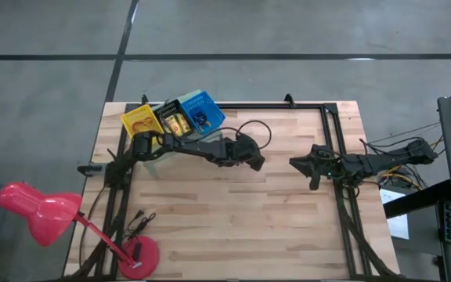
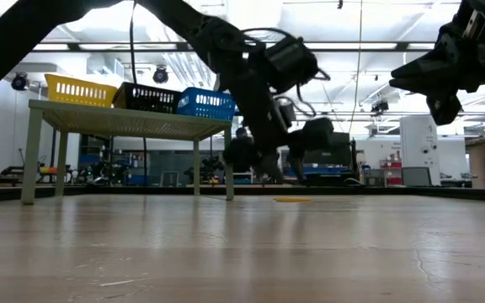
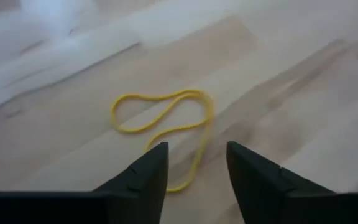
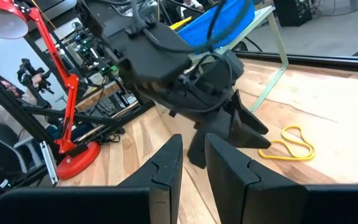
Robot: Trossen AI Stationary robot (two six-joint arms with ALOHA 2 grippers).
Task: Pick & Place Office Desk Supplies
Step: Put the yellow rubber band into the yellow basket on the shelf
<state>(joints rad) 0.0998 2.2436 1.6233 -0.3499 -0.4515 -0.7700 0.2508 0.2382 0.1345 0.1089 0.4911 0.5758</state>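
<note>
The left gripper (image 3: pixel 194 171) hangs low over the wooden surface (image 1: pixel 233 219) with its two dark fingers parted and nothing between them. Just ahead of those fingertips lies a yellow rubber band (image 3: pixel 163 127), flat on the boards in a loose pinched loop. Its nearest strand runs in under the gap between the fingers, and the rest stretches away from the gripper and off to one side, so the long axis sits at a slant to the line of the jaws instead of square across it. To my eye the next grasp depends on that: the fingers would need to straddle a single strand, and a thing this thin and flat gives them very little to bite.

The right gripper (image 1: pixel 302 164) is held up off the surface, well apart from the band and facing the left arm; its fingers sit close together with a narrow gap and hold nothing. The left arm is plainly the nearer one.

Behind the left arm a pale green riser (image 2: pixel 129 122) carries a yellow bin (image 2: pixel 78 89), a black bin (image 2: pixel 146 98) and a blue bin (image 2: pixel 206 103). A red desk lamp (image 1: pixel 41 207) stands at the near corner
</note>
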